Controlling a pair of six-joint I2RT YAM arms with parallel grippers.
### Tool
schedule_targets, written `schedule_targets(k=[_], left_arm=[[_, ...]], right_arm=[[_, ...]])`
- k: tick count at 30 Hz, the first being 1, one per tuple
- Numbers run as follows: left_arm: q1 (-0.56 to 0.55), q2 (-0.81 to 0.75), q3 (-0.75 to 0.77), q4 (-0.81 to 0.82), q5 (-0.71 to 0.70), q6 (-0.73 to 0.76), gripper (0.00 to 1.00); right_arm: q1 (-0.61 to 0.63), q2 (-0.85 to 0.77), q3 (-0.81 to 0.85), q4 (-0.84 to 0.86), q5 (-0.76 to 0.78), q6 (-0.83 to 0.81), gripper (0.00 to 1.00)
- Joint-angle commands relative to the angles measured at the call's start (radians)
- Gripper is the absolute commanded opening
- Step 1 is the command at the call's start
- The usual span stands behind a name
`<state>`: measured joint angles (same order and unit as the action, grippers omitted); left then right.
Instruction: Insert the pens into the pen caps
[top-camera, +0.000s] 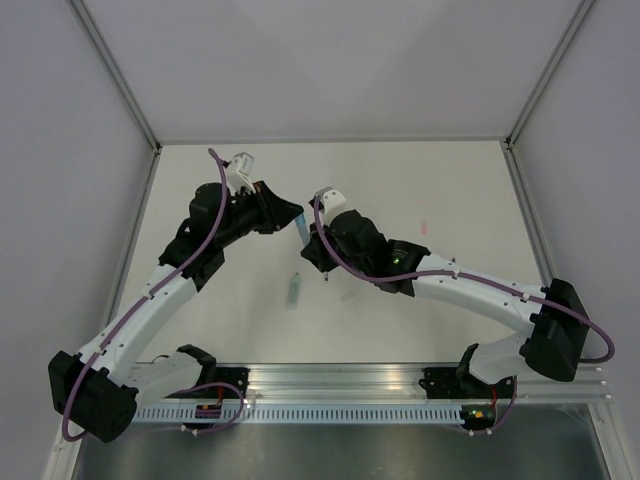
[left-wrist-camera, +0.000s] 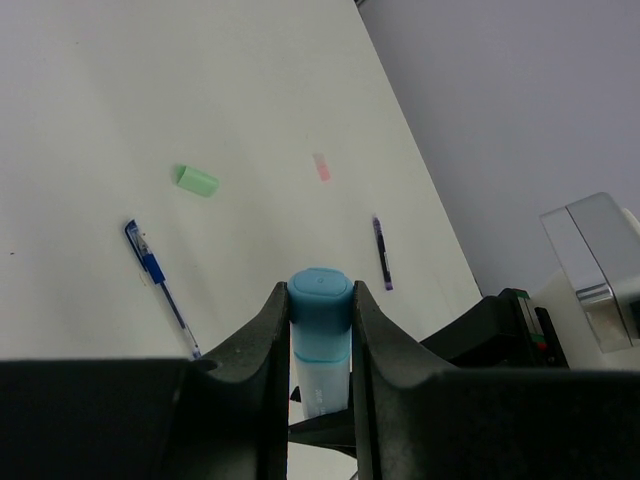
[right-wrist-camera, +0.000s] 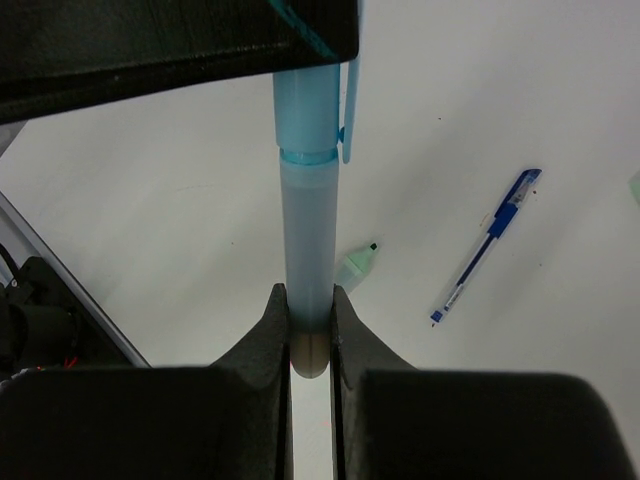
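My left gripper (left-wrist-camera: 320, 292) is shut on a light blue pen cap (left-wrist-camera: 320, 298). My right gripper (right-wrist-camera: 308, 300) is shut on the rear end of a pale blue pen (right-wrist-camera: 307, 240). The pen's front end sits inside the cap (right-wrist-camera: 305, 105), and the two are in line. In the top view both grippers, left (top-camera: 291, 216) and right (top-camera: 311, 248), meet over the middle of the table with the pen (top-camera: 302, 232) between them. A blue pen (left-wrist-camera: 160, 285), a dark purple pen (left-wrist-camera: 382, 253), a green cap (left-wrist-camera: 196, 180) and a pinkish cap (left-wrist-camera: 321, 167) lie loose on the table.
An uncapped mint green marker (top-camera: 293, 291) lies on the white table (top-camera: 440, 180) just in front of the grippers; it also shows in the right wrist view (right-wrist-camera: 358, 267), next to the blue pen (right-wrist-camera: 487, 247). Grey walls close the table on three sides.
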<state>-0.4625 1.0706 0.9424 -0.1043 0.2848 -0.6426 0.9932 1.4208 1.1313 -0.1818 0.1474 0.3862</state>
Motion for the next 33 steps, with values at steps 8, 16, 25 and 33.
schedule_targets(k=[8, 16, 25, 33], left_arm=[[-0.022, -0.086, -0.048, -0.001, 0.214, -0.003, 0.59], [-0.022, -0.143, -0.019, -0.014, 0.289, 0.023, 0.76], [-0.022, -0.182, -0.065, 0.175, 0.467, -0.029, 0.77], [-0.022, -0.193, -0.105, 0.322, 0.547, -0.078, 0.74]], right_arm=[[-0.011, -0.088, -0.073, 0.217, -0.144, -0.024, 0.00], [-0.011, -0.204, -0.182, 0.251, -0.264, -0.007, 0.00], [-0.011, -0.319, -0.286, 0.295, -0.436, 0.046, 0.00], [-0.011, -0.345, -0.326, 0.366, -0.523, 0.103, 0.00]])
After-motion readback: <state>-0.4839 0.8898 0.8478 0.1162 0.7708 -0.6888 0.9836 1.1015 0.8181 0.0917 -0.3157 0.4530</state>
